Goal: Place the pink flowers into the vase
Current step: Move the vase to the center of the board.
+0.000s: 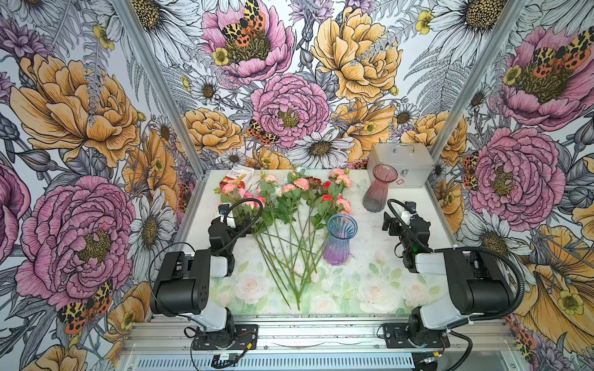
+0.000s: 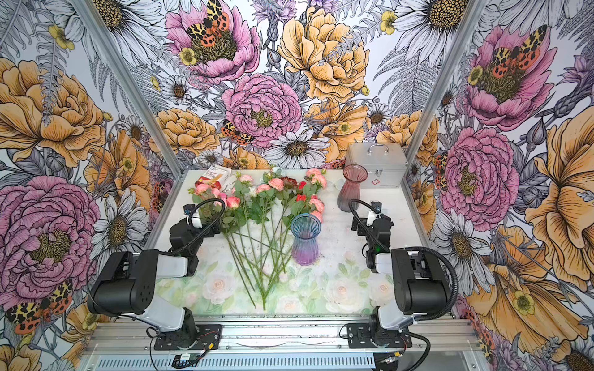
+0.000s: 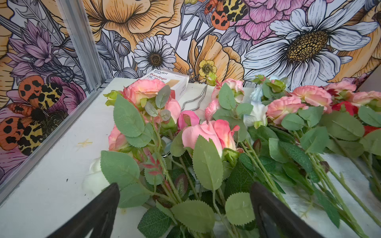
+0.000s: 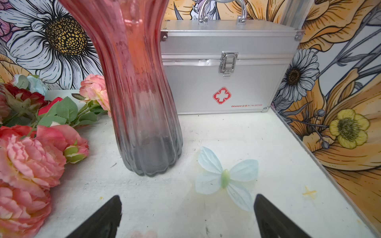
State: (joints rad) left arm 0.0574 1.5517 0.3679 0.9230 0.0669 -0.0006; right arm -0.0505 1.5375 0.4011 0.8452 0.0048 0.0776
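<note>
My left gripper (image 3: 185,187) hangs wide open over the leafy lower stems of the pink flowers (image 1: 302,183) and has hold of nothing. My right gripper (image 4: 187,197) is just as wide and just as empty, facing the pink-and-grey vase (image 4: 140,103) that stands upright toward the far right corner of the tabletop, in front of the first-aid case (image 1: 401,167). The flowers lie fanned across the middle of the tabletop, blooms toward the far edge and stem ends bunched toward the near edge. None is in a vase yet. A blue-and-purple vase (image 1: 340,239) stands upright just beside the right side of the fan (I cannot tell which of the two vases is meant, but this one is closer to the stems). To do this pick well, I would come down on a bare stretch of one stem, below the leaves, and never on a bloom, since petals would crush or slip. The stems cross one another, so I would take the outermost pink rose (image 3: 208,134) toward the left edge and lift slowly, watching that no neighbour comes up with it, least of all the red blooms (image 1: 327,197) mixed into the fan. The vase necks look narrow, so the stem end should go in first and nearly upright. My right gripper could steady the glass.
</note>
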